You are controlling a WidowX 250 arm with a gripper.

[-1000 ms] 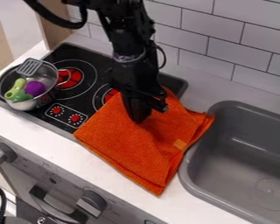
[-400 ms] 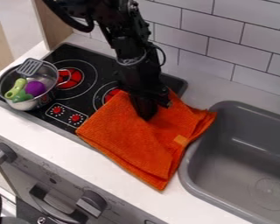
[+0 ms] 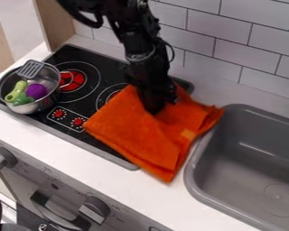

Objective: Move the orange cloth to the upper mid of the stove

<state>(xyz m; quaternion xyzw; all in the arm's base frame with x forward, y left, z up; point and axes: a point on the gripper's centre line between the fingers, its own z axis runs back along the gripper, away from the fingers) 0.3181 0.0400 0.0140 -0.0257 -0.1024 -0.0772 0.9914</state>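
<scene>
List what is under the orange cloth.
The orange cloth lies over part of the stove, including some of the right-hand burner, and part of the white counter. Anything else beneath it is covered and cannot be seen.

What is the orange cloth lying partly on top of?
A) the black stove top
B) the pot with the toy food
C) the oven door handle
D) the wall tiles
A: the orange cloth covers the right part of the black stove top, while the rest of it lies over the white counter.
</scene>
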